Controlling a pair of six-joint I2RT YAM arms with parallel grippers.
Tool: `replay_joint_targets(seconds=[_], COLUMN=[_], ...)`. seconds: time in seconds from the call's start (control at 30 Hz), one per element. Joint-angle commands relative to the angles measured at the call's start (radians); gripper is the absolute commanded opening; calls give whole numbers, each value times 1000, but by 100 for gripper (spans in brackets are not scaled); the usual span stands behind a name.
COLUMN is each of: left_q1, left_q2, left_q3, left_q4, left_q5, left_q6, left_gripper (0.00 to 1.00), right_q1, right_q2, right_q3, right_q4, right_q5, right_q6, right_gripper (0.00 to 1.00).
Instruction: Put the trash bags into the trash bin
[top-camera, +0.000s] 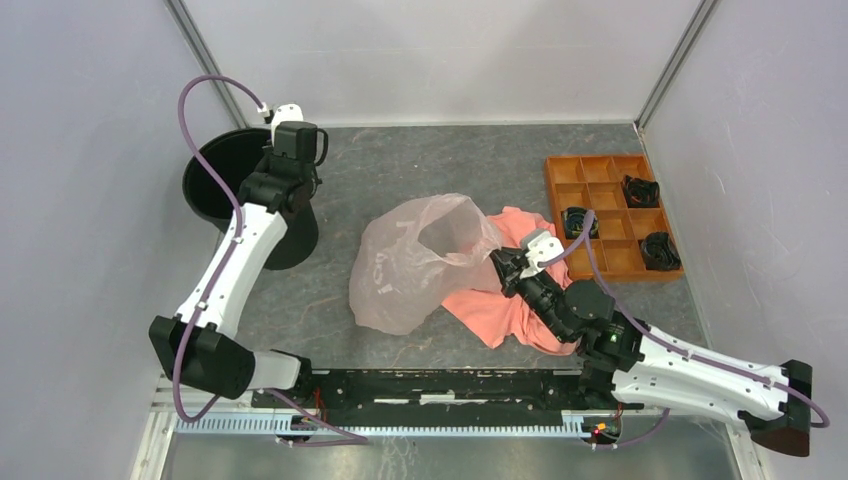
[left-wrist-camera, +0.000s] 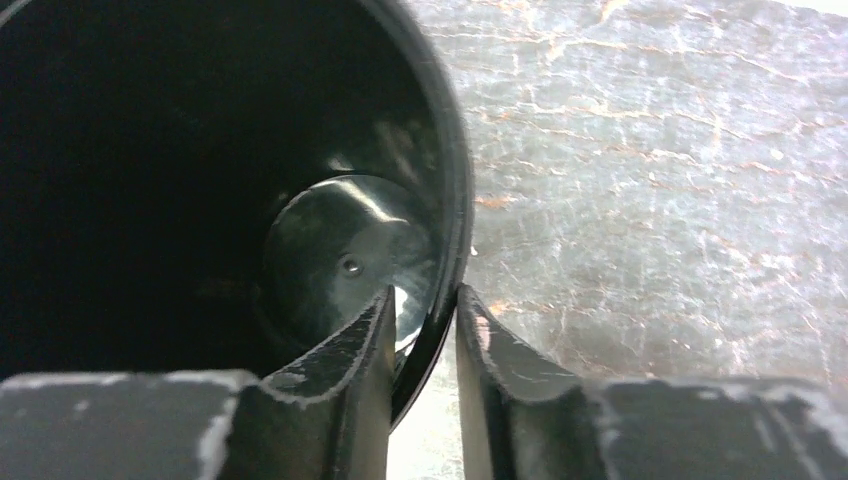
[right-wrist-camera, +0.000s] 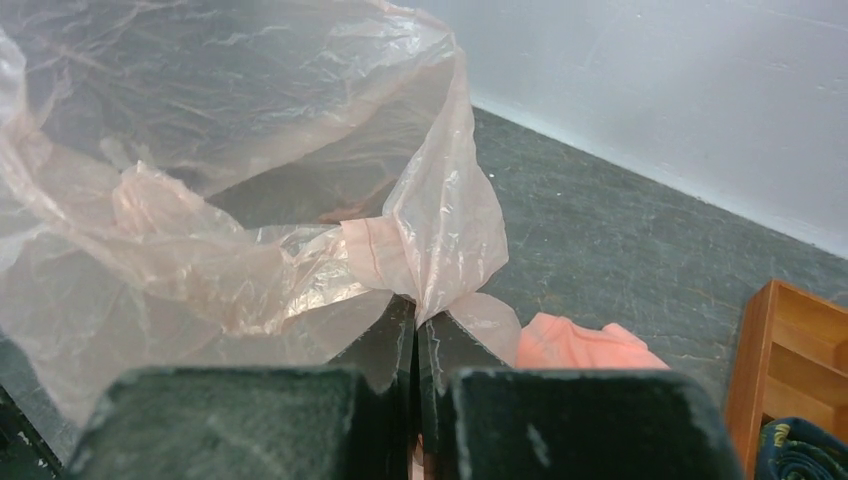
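The pale pink translucent trash bag (top-camera: 405, 270) lies puffed open in the middle of the table, partly over a coral cloth. It fills the left half of the right wrist view (right-wrist-camera: 200, 200). My right gripper (top-camera: 506, 266) (right-wrist-camera: 415, 312) is shut on a bunched fold at the bag's right edge. The black trash bin (top-camera: 212, 180) stands at the back left and looks tipped. My left gripper (top-camera: 283, 192) (left-wrist-camera: 422, 320) is closing on the bin's rim (left-wrist-camera: 455, 200): one finger inside, one outside. The bin's shiny bottom (left-wrist-camera: 345, 255) shows, with nothing in it.
The coral-orange cloth (top-camera: 512, 305) lies under the bag's right side and shows in the right wrist view (right-wrist-camera: 580, 345). An orange compartment tray (top-camera: 600, 175) with several black rolls sits at the back right. Grey walls enclose the table on three sides.
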Motion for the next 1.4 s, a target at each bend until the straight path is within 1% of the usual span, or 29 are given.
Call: replay_joint_targets(seconds=[0.0,0.03,0.1,0.13,0.2,0.33,0.43,0.53,0.6,0.63,0.73,0.83,0.9,1.07,1.1,1.17,1.23,1.3,1.33,1.37], left_q1=[-2,-2,-2,-3,-3,-3,-3,-8,-30,-61,-175,-300,-333,-360,-361,-361,-361,-361,-361,-361], left_q2=[-47,-54,-78,-95,-140,-221,-240,-247,-244,-244,-245,-229,-224,-231,-237,-255,-287,-343,-365,-397], left_q3=[-31,-44,-67,-73,-80,-62,-27,-29,-54,-78,-143,-149,-151,-158,-155,-148,-138,-131,-131,-135], left_q4=[13,11,13,12,13,0,-28,-33,-25,-7,45,57,60,62,62,58,51,49,52,61], left_q5=[27,33,54,83,145,278,418,586,669,694,662,601,600,633,640,639,612,568,543,531], left_q6=[61,65,75,79,72,57,38,-15,-60,-76,-126,-159,-173,-199,-201,-199,-195,-190,-188,-182], left_gripper=[26,24,15,8,2,2,2,2,2,2,2,2,2,2,6,19,39,58,62,65], right_q1=[1,2,1,2,2,1,2,2,1,2,1,0,0,0,0,-1,0,0,0,-1], right_q2=[-26,-27,-27,-27,-25,-12,2,58,111,140,219,269,288,321,332,358,394,431,450,464], right_q3=[45,62,93,112,148,231,274,346,407,442,528,596,627,684,703,747,798,858,882,905], right_q4=[9,7,4,5,12,29,69,80,70,62,52,45,43,58,63,69,81,94,109,137], right_q5=[15,17,29,37,45,52,67,110,151,171,242,293,311,324,326,325,292,248,231,223], right_q6=[-45,-58,-94,-109,-144,-200,-227,-245,-255,-262,-291,-310,-311,-309,-309,-300,-284,-225,-191,-124], right_gripper=[1,1,1,1,1,1,1,1,1,1,1,1,1,1,1,1,1,1,1,1])
